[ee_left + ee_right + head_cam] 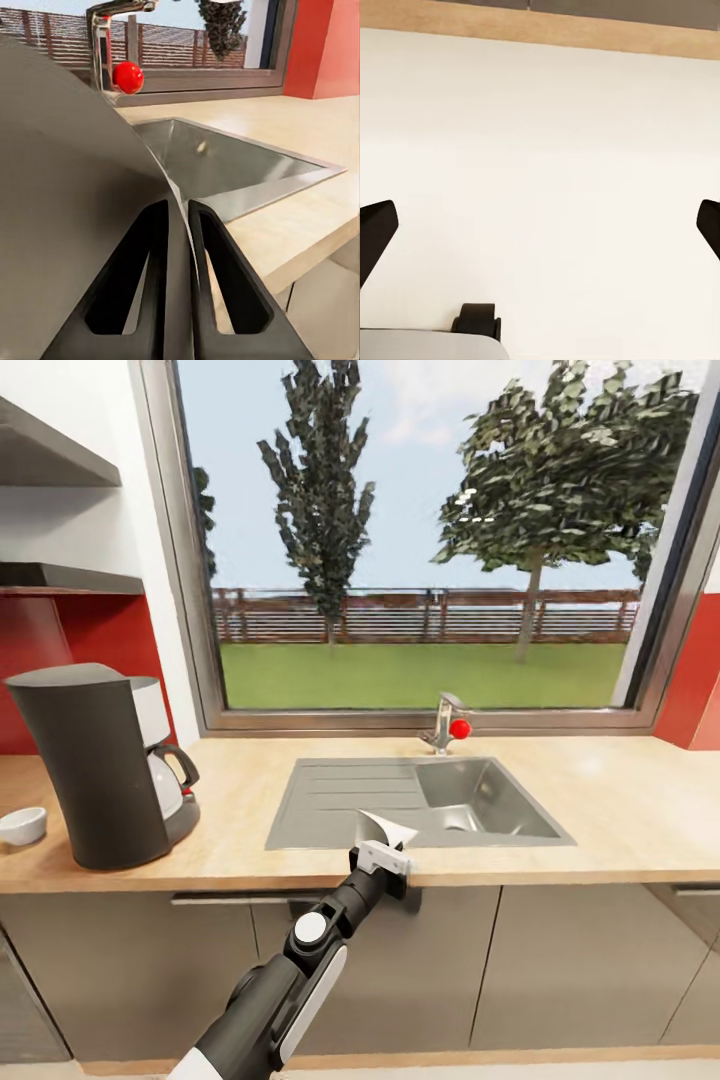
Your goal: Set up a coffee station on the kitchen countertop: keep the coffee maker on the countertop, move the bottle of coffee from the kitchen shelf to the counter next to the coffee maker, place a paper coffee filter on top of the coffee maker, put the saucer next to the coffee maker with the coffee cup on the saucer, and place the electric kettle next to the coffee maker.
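White paper coffee filter [388,828], just one, pinched in left end effector [385,857].

steel sink [500,800] inset | faucet [443,725], red knob | window [420,540]: trees, fence, lawn

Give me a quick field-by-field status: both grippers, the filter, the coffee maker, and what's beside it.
left gripper: shut on the thin white paper coffee filter, held over the front edge of the steel sink
right gripper: open, fingers wide apart, pale floor below
tall dark-grey coffee maker: on the light wood countertop, top bare
small white cup: on the countertop beside the coffee maker
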